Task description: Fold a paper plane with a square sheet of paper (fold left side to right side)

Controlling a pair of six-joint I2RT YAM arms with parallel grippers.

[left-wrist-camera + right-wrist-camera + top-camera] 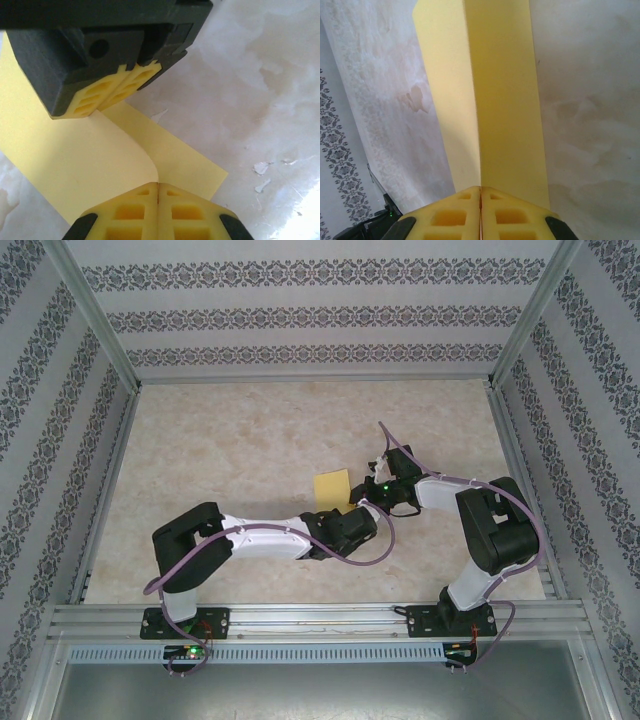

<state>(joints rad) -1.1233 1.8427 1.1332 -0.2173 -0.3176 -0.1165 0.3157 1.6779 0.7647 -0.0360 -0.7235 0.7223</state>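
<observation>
Square sheet of thin yellow paper [75,155] pinched at its near corner between the clenched yellow pads of the left hand [158,188], one flap curling up off the layer below and into that seam. Held so, by the look of it, to carry the left side across toward the right. Just beyond, also grasped by the black-bodied right hand [120,92], pads pressed together further along the sheet, probably to pin it while the flap travels. From the right wrist, much the same: two yellow leaves rising out of closed pads and meeting along a straight ridge, not yet flattened. From overhead, a small yellow patch near the middle of the pale marbled tabletop [250,440], touching both hands, well apart from the patterned walls [300,315] behind. Crease judged unfinished, with pressing flat likely to follow. Some risk of skewed edges should either grip slip.
</observation>
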